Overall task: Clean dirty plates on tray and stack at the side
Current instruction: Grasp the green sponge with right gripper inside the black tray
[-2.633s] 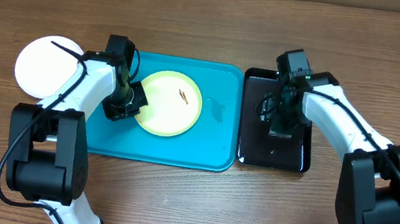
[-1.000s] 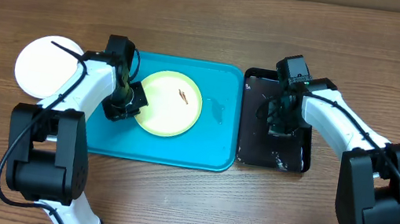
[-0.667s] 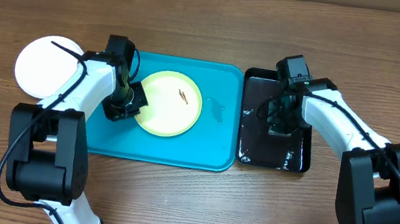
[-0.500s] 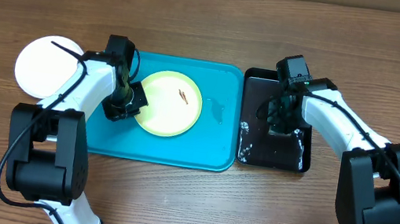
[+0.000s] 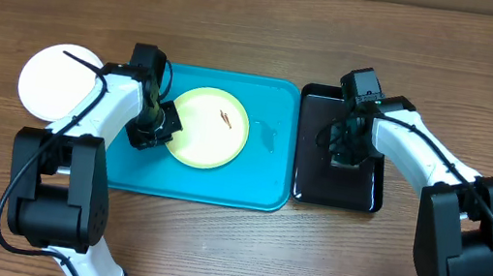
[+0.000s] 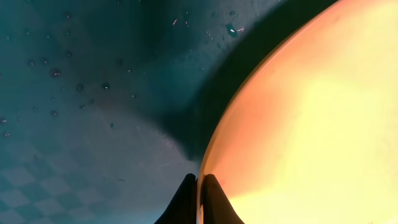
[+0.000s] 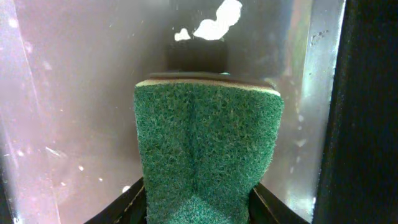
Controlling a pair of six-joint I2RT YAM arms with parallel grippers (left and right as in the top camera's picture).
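A pale yellow-green plate with brown specks lies on the turquoise tray. My left gripper is shut on the plate's left rim; in the left wrist view its fingertips pinch the rim of the plate. A white plate lies on the table left of the tray. My right gripper is over the black tray, part open around a green sponge. The light cyan plate is out of view.
The black tray's glossy floor holds water and a bit of foam; its dark wall rises at the right. A wet patch marks the turquoise tray right of the plate. Wooden table all around.
The right gripper has shifted slightly over the black tray with the sponge, and the glints of water on that tray have changed. The left arm and plates have not moved.
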